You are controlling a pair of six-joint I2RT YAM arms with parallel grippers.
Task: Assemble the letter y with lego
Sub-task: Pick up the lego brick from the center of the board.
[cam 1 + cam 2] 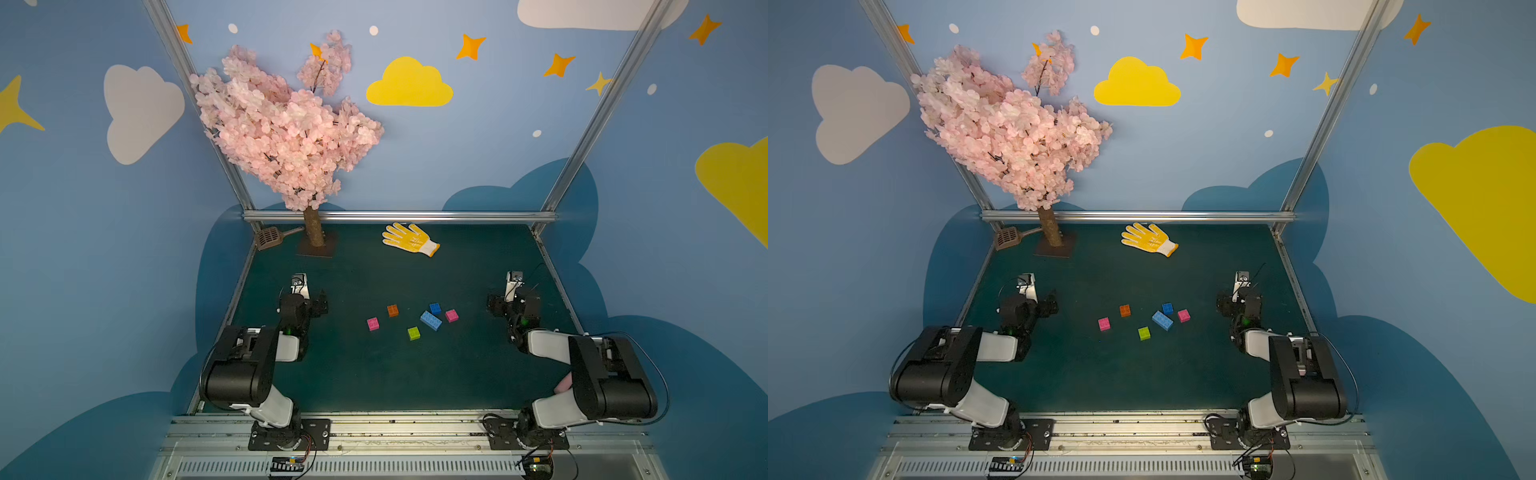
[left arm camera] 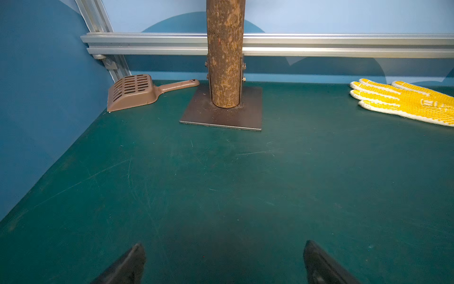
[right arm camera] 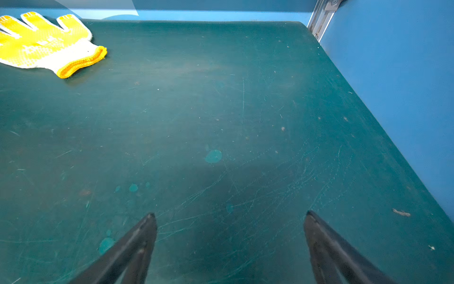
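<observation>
Six loose lego bricks lie apart on the green mat in both top views: a pink brick [image 1: 372, 323], an orange one [image 1: 392, 310], a lime green one [image 1: 413, 333], a longer light-blue one [image 1: 430, 320], a blue one [image 1: 435, 308] and a second pink one [image 1: 451, 315]. None are joined, and no letter y is in view. My left gripper [image 2: 224, 246] is open over bare mat, left of the bricks. My right gripper [image 3: 231, 214] is open and empty too, right of them. Neither wrist view shows a brick.
A yellow glove [image 1: 409, 239] lies at the back of the mat. The blossom tree's trunk [image 1: 313, 228] stands on a metal plate [image 2: 221, 118] at the back left, with a brown scoop [image 1: 270, 237] in the corner. An aluminium rail [image 1: 399, 216] borders the far edge.
</observation>
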